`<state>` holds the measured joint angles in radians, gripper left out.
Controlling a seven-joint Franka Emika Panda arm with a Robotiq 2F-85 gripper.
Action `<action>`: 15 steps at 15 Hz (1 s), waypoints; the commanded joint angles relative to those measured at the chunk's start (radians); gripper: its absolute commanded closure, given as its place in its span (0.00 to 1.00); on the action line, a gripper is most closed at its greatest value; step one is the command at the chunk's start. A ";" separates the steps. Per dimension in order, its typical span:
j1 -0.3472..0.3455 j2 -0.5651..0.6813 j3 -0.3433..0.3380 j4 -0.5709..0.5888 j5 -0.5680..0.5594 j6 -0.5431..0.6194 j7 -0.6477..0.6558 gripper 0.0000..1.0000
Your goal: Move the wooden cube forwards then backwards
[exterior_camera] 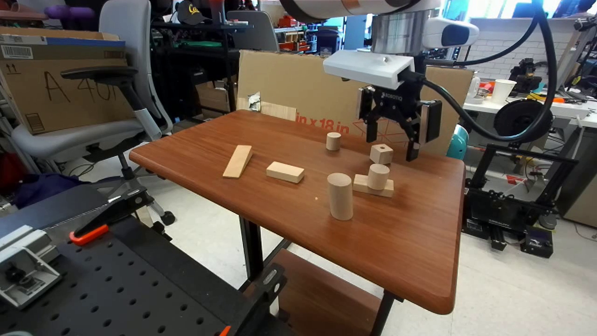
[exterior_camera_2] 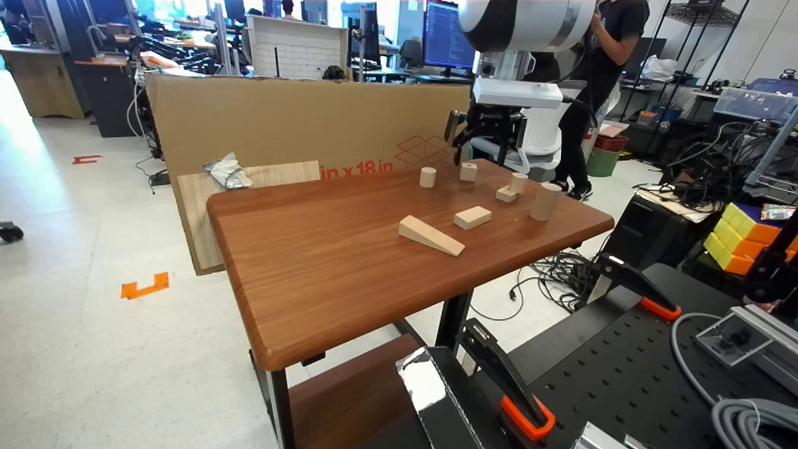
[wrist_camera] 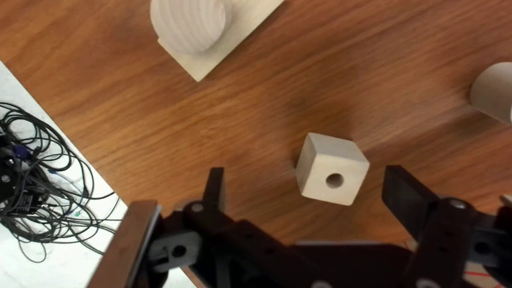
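Cube (wrist_camera: 333, 169) sits on the table (exterior_camera: 410, 242), near its far edge in both exterior views, hole facing up, unheld. Step in hand looks like pre-grasp, probably for the forward leg; which way counts as forward, can't tell. Next move likely calls for a small shift to centre, slight twist to square up with the faces, straight lowering, then a pinch on two opposite sides. Fingers (wrist_camera: 216, 185) spread wide, wider than the cube, touching nothing; in the wrist view it shows between them, nearer the finger at that view's right, faces a bit askew. Gripper (exterior_camera: 392, 146) hangs above, pointing down. Arm (exterior_camera_2: 520, 28) reaches in overhead. Short cylinder (exterior_camera: 333, 141) and a flat block (exterior_camera: 360, 184) carrying another cylinder (exterior_camera: 378, 177) stand near; sideways drift down low could clip them.
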<state>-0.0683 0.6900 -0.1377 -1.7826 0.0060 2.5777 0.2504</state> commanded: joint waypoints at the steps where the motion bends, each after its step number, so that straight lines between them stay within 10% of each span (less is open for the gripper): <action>1: -0.004 0.041 0.005 0.041 0.020 -0.001 -0.008 0.26; 11: -0.008 0.030 0.032 0.047 0.021 -0.017 -0.046 0.91; 15: -0.014 -0.020 0.034 0.034 0.039 -0.041 -0.035 0.91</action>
<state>-0.0690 0.7236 -0.1142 -1.7366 0.0094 2.5756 0.2316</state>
